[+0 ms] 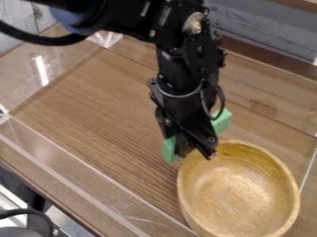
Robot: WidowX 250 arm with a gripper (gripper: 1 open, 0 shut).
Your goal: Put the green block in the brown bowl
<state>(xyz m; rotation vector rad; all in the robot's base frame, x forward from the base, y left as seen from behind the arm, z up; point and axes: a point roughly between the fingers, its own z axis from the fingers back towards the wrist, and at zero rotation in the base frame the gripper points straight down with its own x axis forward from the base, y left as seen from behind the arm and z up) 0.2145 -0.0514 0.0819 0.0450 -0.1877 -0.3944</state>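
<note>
The green block (218, 121) is seen as a small bar of bright, plain green with a matte surface. Only its two ends are shown: one end at the right of the gripper (195, 148), a little above the fingertips, and the other end at the left, lower down. The middle part is hidden behind the black fingers. The bar is therefore held tilted, and it is lifted off the wooden table (87, 102).

The gripper is closed tightly on the green block, and it is pointed almost straight down. Just below and to the right of the fingertips the brown bowl (239, 190) is placed. It is a wide round bowl of light wood with a thick rim, and grain lines are visible inside. The lower end of the block is found just beside the upper left rim of the bowl. A clear plastic wall (50, 157) is set around the table.
</note>
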